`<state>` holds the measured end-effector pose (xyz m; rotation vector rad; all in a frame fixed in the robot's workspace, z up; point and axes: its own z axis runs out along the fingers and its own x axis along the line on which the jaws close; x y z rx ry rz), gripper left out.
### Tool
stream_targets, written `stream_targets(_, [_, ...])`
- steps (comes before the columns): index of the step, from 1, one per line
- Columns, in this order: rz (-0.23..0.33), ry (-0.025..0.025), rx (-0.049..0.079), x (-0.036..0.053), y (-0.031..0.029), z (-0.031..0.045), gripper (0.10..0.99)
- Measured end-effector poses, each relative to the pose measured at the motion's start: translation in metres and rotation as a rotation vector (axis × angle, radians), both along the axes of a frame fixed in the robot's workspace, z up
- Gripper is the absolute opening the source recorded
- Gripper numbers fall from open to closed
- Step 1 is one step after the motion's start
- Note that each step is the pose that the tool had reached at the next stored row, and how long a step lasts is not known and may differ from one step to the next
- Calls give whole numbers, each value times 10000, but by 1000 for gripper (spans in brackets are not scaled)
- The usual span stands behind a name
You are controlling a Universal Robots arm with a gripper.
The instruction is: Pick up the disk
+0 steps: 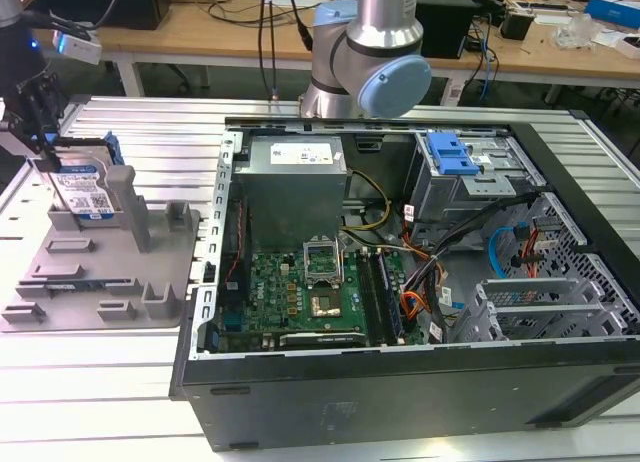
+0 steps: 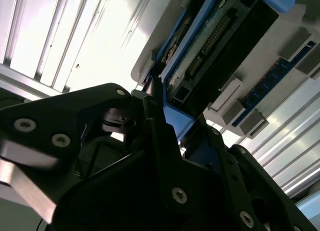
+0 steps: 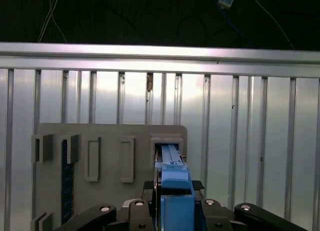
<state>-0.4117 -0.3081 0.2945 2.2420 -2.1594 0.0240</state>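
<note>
Hand (image 1: 45, 152) dropped straight over the disk (image 1: 88, 190), fingers (image 3: 198, 185) clamped on both faces; disk upright on edge in the grey fixture plate (image 1: 70, 282).

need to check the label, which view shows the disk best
The exterior view: the disk stands on edge in the grey fixture plate, label facing the camera. Both wrist views give just its narrow edge and blue rail, close to the gripper.
</note>
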Motion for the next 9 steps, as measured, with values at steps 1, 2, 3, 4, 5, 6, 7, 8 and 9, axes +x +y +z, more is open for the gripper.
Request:
stream_targets(1, [-1, 4, 38, -1, -4, 13, 373])
stream_targets(2, [-1, 3, 64, -1, -6, 24, 373])
stream_targets(3, [-1, 4, 80, -1, -9, 33, 373])
stream_targets(4, [-1, 4, 102, -1, -11, 43, 373])
stream_targets(5, [-2, 5, 137, -1, -15, 60, 373])
stream_targets(6, [-1, 5, 179, -1, -22, 96, 373])
stream_targets(7, [-1, 5, 189, -1, -26, 122, 373])
stream_targets(8, [-1, 5, 194, -1, -30, 148, 373])
stream_targets(9, [0, 5, 199, -1, -34, 170, 373])
